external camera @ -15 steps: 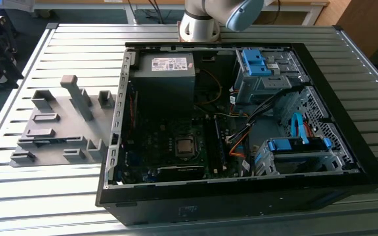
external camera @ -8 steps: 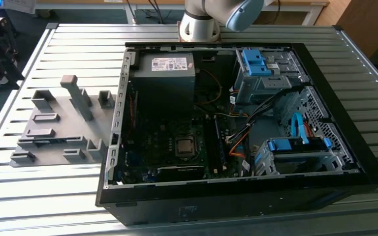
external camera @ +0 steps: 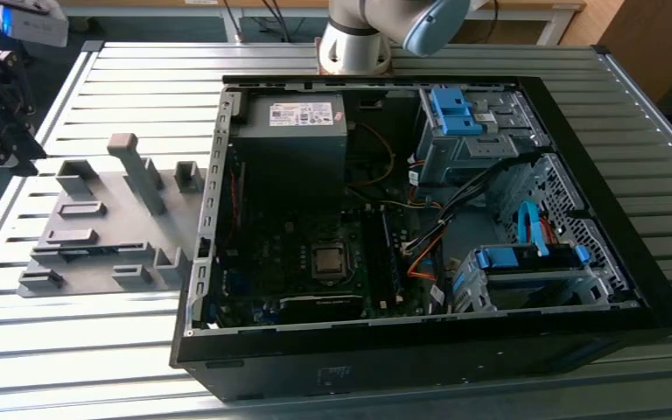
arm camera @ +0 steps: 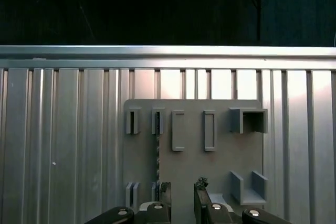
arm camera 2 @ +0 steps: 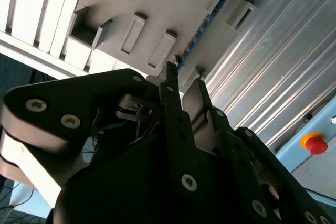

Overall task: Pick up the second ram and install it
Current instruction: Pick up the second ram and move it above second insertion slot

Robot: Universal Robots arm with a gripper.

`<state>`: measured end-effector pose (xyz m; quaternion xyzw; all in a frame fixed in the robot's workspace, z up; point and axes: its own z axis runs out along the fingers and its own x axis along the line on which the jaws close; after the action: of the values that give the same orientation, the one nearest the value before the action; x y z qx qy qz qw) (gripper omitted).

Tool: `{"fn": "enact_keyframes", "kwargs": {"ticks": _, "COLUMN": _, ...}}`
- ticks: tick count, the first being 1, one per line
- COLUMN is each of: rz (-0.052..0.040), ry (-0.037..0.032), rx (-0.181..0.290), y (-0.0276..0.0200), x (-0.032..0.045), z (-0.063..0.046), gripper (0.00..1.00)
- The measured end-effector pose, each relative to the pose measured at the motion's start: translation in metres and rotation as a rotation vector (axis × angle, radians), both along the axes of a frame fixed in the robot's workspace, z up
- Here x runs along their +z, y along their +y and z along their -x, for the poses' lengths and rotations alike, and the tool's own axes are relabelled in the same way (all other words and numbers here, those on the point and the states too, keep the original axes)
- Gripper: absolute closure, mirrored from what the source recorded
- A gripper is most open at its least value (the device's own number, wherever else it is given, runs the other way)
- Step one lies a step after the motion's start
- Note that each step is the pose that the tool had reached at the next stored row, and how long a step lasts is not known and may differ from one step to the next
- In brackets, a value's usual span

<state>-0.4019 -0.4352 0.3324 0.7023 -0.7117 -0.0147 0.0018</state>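
- The black two-fingered claw (arm camera: 182,186) hangs near the desk's edge. Its fingers are spread, with a bare gap between them and nothing gripped. In the exterior view it sits at about nine o'clock.
- Just past the claw in the first wrist view stands the second ram (arm camera: 157,153), a thin, long memory stick. It is seen edge-on, dark with small blue-green specks, and it is not touching the claw.
- The stick rests on its long edge in a narrow groove of a flat grey plastic holder plate (arm camera: 220,166). A pair of small slotted blocks holds it at each end.
- The holder plate carries other raised grey blocks and open pockets. It lies flat on the slatted aluminium desk (external camera: 102,367), just beside the computer case and at nine o'clock from it in the exterior view.
- The black, open-sided computer case (external camera: 430,367) lies on its side, showing a dark motherboard (external camera: 266,254). Inside it there is a grey boxy power supply (external camera: 295,118) at eleven o'clock. Blue plastic drive brackets (external camera: 453,109) sit at one and four o'clock.
- Farthest off, at twelve o'clock beyond the case, stands the arm's pale round base (external camera: 353,48).
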Motion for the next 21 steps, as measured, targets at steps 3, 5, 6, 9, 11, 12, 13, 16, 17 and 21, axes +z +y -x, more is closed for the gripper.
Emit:
{"fn": "enact_keyframes", "kwargs": {"ticks": 3, "rz": -0.0002, "ry": -0.0001, "rx": 0.000, "y": -0.0051, "x": -0.0055, "z": 0.000, "gripper": 0.69}}
{"fn": "enact_keyframes", "kwargs": {"ticks": 5, "rz": -0.0002, "ry": -0.0001, "rx": 0.000, "y": -0.0070, "x": -0.0092, "z": 0.000, "gripper": 0.69}}
{"fn": "enact_keyframes", "kwargs": {"ticks": 6, "rz": -0.0001, "ry": -0.0001, "rx": 0.000, "y": -0.0077, "x": -0.0109, "z": 0.000, "gripper": 0.69}}
{"fn": "enact_keyframes", "kwargs": {"ticks": 9, "rz": -0.0001, "ry": 0.0000, "rx": 0.000, "y": -0.0093, "x": -0.0155, "z": 0.000, "gripper": 0.69}}
{"fn": "enact_keyframes", "kwargs": {"ticks": 11, "rz": -0.0002, "ry": -0.0001, "rx": 0.000, "y": -0.0099, "x": -0.0183, "z": 0.000, "gripper": 0.69}}
{"fn": "enact_keyframes", "kwargs": {"ticks": 12, "rz": -0.0001, "ry": 0.0000, "rx": 0.000, "y": -0.0103, "x": -0.0198, "z": 0.000, "gripper": 0.69}}
{"fn": "enact_keyframes", "kwargs": {"ticks": 13, "rz": -0.0001, "ry": 0.0000, "rx": 0.000, "y": -0.0105, "x": -0.0212, "z": 0.000, "gripper": 0.69}}
{"fn": "enact_keyframes", "kwargs": {"ticks": 16, "rz": -0.0001, "ry": 0.0000, "rx": 0.000, "y": -0.0111, "x": -0.0255, "z": 0.000, "gripper": 0.69}}
{"fn": "enact_keyframes", "kwargs": {"ticks": 17, "rz": -0.0001, "ry": 0.0000, "rx": 0.000, "y": -0.0113, "x": -0.0270, "z": 0.000, "gripper": 0.69}}
{"fn": "enact_keyframes", "kwargs": {"ticks": 21, "rz": -0.0001, "ry": 0.0001, "rx": 0.000, "y": -0.0123, "x": -0.0327, "z": 0.000, "gripper": 0.69}}
